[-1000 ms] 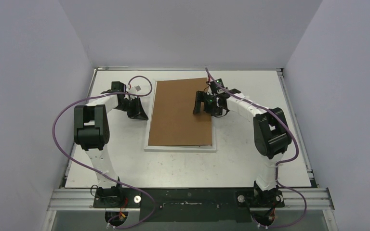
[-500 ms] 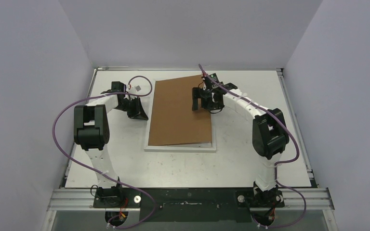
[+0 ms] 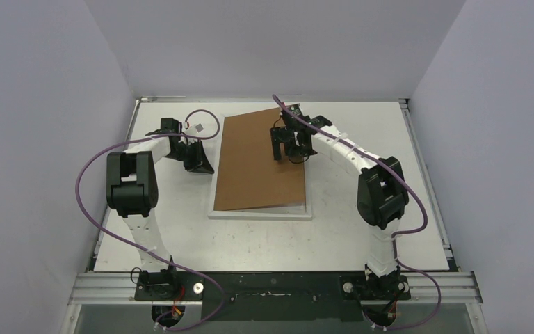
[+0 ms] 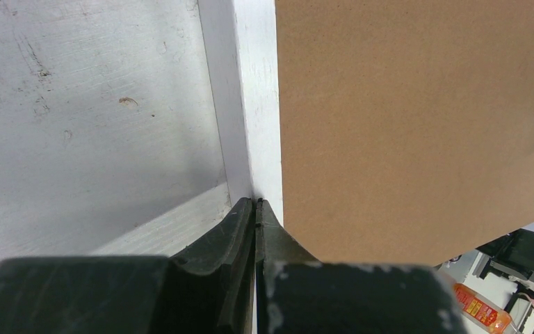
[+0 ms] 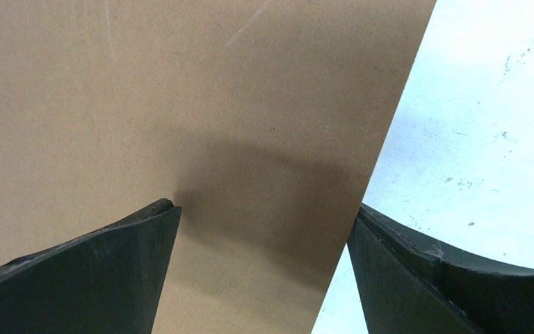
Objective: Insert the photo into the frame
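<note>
The white frame (image 3: 261,213) lies flat mid-table, and a brown backing board (image 3: 257,160) lies askew on top of it. The photo is hidden. My left gripper (image 3: 200,165) is shut and empty, its tip against the frame's left edge. The left wrist view shows its closed tips (image 4: 256,203) touching the white frame edge (image 4: 257,104) beside the board (image 4: 417,125). My right gripper (image 3: 285,154) is open over the board's right edge. In the right wrist view the right gripper (image 5: 264,236) straddles the board (image 5: 181,104), one finger over the board and the other over the table (image 5: 494,104).
Purple cables loop from both arms, one near a small grey tag (image 3: 199,127) by the left gripper. Grey walls close in the table on the left, back and right. A metal rail runs along the near edge by the arm bases.
My right gripper has risen a little and turned. The board's right side has been lifted, so it tilts up more. The left arm has not moved.
</note>
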`<act>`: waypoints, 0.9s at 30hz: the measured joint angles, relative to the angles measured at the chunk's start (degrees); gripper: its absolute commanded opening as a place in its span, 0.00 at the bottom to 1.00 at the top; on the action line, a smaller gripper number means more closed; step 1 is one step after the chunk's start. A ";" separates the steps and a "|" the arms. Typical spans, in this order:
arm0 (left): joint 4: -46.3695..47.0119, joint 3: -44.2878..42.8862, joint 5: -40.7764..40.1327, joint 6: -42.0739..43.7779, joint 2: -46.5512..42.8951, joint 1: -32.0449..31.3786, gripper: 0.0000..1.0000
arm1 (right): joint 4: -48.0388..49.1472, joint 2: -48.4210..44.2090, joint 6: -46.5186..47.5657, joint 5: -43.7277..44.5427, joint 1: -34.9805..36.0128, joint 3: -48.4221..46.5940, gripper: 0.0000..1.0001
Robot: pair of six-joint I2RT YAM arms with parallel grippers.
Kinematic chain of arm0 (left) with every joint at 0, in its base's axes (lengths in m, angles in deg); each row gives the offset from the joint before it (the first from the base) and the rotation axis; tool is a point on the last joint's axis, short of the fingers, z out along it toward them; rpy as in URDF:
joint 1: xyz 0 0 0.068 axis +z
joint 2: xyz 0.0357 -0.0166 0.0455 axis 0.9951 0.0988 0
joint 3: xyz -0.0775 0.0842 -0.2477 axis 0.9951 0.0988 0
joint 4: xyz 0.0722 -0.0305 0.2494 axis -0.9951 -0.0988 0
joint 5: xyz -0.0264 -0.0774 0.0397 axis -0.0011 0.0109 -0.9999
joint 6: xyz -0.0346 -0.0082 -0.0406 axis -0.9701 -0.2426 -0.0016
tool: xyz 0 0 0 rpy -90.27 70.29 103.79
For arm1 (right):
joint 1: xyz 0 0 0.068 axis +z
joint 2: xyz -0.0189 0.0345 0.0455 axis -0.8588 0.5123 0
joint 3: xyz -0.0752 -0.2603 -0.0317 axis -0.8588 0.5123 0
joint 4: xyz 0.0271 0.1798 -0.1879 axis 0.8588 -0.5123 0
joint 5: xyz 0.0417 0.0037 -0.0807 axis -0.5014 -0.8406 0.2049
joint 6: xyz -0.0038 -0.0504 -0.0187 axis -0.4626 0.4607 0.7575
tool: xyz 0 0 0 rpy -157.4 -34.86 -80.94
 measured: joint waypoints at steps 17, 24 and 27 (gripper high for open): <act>-0.07 0.00 0.17 0.85 0.00 0.07 0.00 | 2.01 0.92 0.17 -1.07 -1.01 3.56 0.90; -0.11 0.00 0.22 1.14 0.00 0.07 0.00 | 4.87 -0.48 0.22 -5.16 -2.64 7.06 0.90; -0.13 0.00 0.24 1.25 0.00 0.07 0.00 | 5.25 -0.48 0.44 -5.81 -3.04 7.61 0.90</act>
